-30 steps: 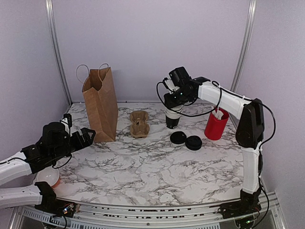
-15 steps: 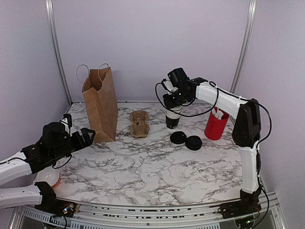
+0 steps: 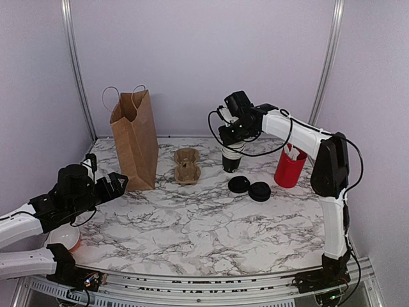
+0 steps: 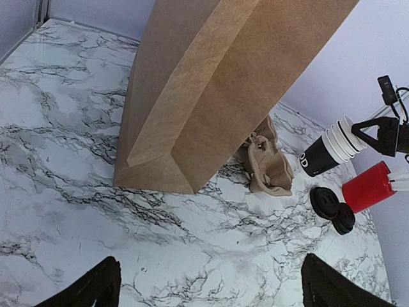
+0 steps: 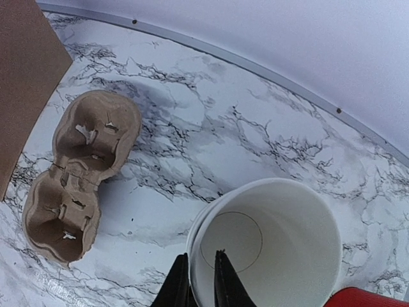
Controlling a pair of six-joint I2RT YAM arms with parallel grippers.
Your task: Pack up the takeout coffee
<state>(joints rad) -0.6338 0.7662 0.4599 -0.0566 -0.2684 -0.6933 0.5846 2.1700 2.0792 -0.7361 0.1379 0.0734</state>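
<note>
Marbled white tabletop, pale walls behind. The right claw is closing on the rim of the top cup, lidless, on a stack at the back. Two black lids lie just beside. The left claw gapes wide near a paper bag.

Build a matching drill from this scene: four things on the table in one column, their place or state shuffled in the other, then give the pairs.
1. paper bag
2. cup carrier
3. stack of cups
4. red container

A. top rim between the right end effector's closing fingers
B. stands upright, furthest left
C. stands furthest right
D. lies flat between bag and cups

Pairs: 1-B, 2-D, 3-A, 4-C
</note>
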